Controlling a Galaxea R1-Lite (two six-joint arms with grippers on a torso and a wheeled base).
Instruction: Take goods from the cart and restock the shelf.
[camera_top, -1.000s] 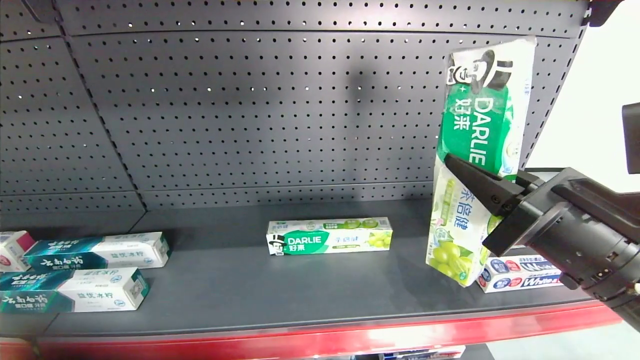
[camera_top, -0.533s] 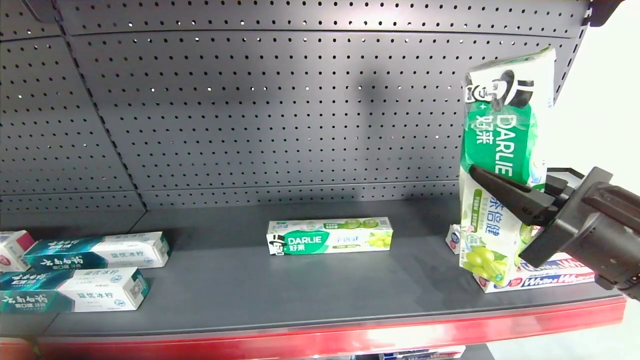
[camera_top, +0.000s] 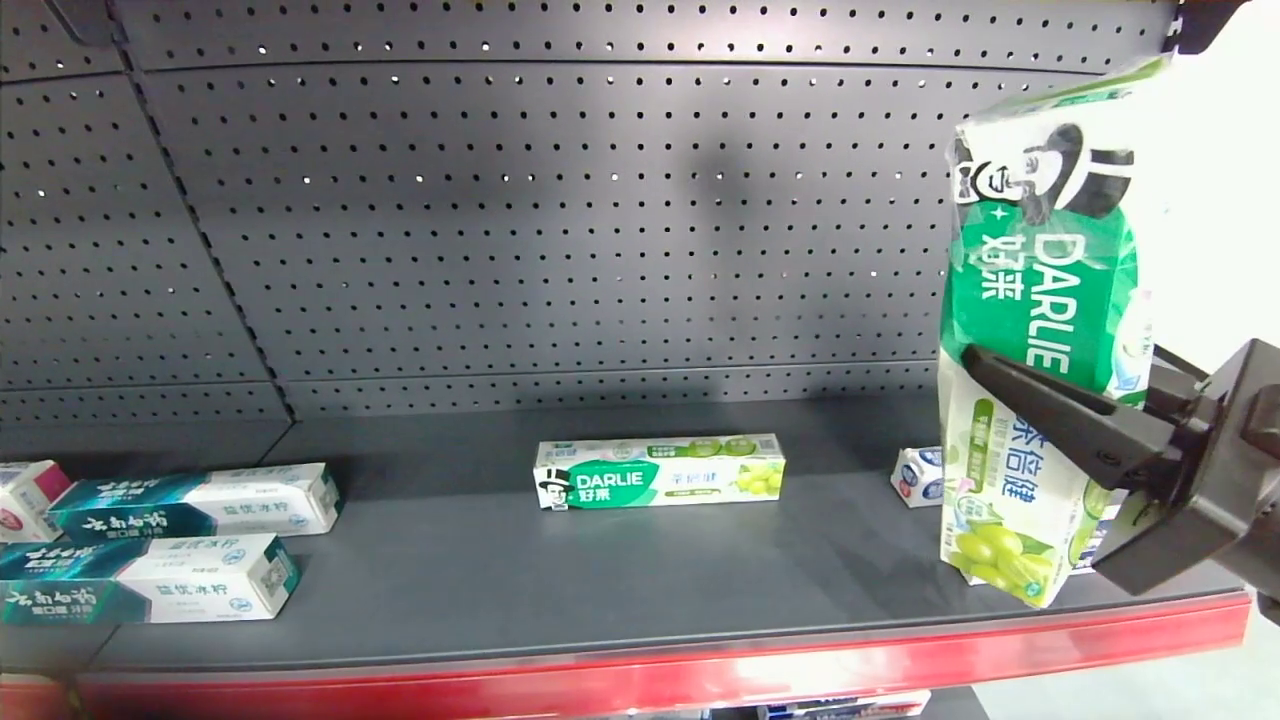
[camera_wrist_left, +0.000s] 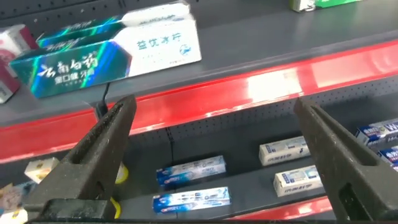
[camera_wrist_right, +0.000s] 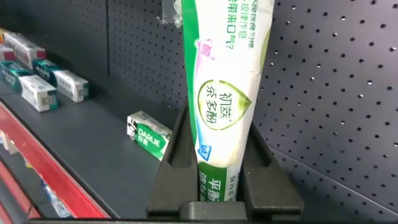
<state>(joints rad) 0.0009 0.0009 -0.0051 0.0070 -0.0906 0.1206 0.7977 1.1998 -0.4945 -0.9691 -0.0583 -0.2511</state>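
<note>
Right end effector (camera_top: 1005, 385) clamps the glossy, film-wrapped toothpaste pack (camera_top: 1040, 300), long and flat, around its middle. It has slid farther right of the green carton (camera_top: 659, 471) lying on the matte grey shelf (camera_top: 600, 590). The pack stands on end, long axis near vertical, top leaning slightly right. Left end effector (camera_wrist_left: 214, 104) gapes wide.

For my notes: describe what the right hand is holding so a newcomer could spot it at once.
Start at the grey shelf with the red front edge and go to its right end. There the right hand clamps a green-and-white toothpaste pack, with green grapes printed low on it. It alone stands upright; the boxes on the shelf all lie flat.
</note>
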